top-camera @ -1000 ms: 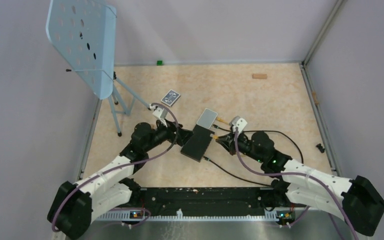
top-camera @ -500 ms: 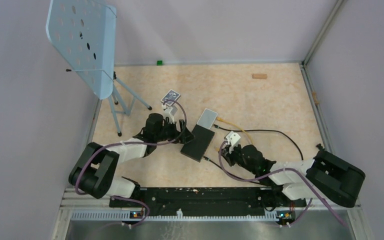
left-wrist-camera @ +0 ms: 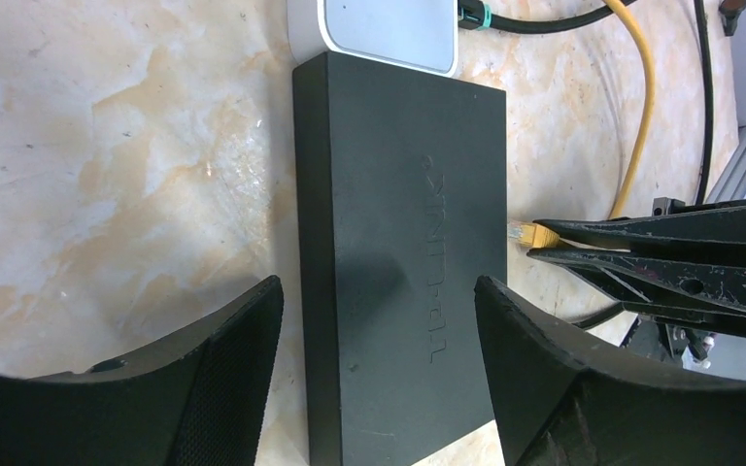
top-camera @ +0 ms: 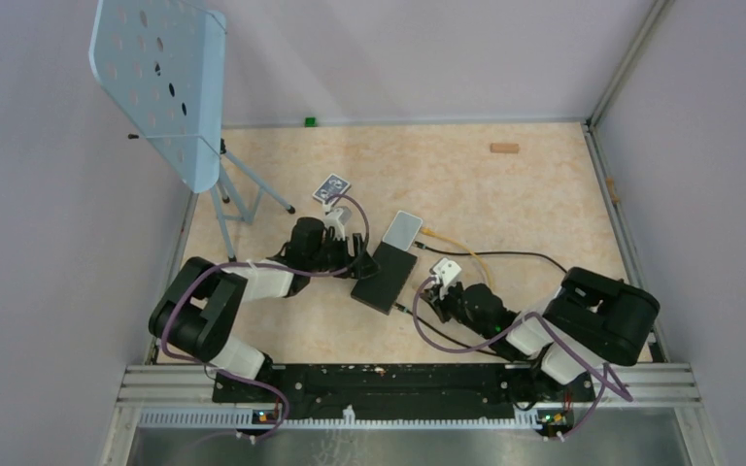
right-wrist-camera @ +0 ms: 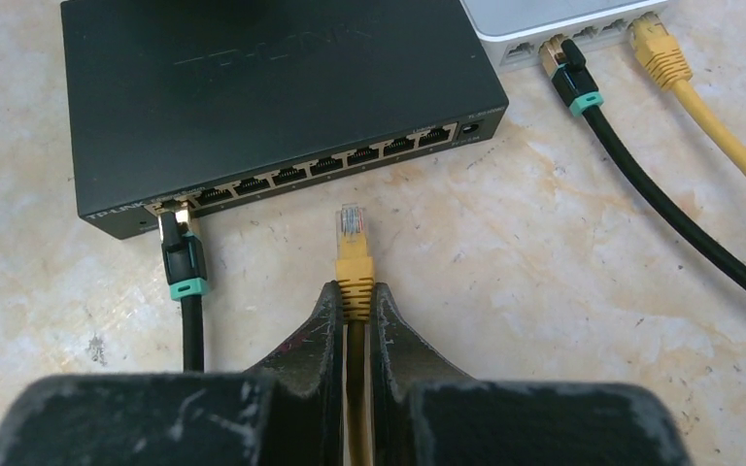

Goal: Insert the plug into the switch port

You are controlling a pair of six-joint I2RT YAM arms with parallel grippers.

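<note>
The flat black switch box (top-camera: 385,275) lies on the table, and its row of ports (right-wrist-camera: 330,165) faces my right gripper. My right gripper (right-wrist-camera: 355,296) is shut on the yellow plug (right-wrist-camera: 353,248). It holds the plug level, a short way in front of the middle ports and not touching them. In the left wrist view the plug tip (left-wrist-camera: 531,234) sits just off the box's edge (left-wrist-camera: 398,243). My left gripper (left-wrist-camera: 379,291) is open, one finger over the box's top, the other beside its long side. From above, the left gripper (top-camera: 355,254) and right gripper (top-camera: 425,291) flank the box.
A black cable with a teal boot (right-wrist-camera: 183,257) is plugged into the leftmost port. A pale grey small switch (top-camera: 403,229) abuts the box's far end, with black and yellow cables plugged in. A playing card (top-camera: 333,187) and a blue music stand (top-camera: 160,83) stand to the left.
Both grippers have come down toward the table. The right gripper still holds the plug. The box has not moved.
</note>
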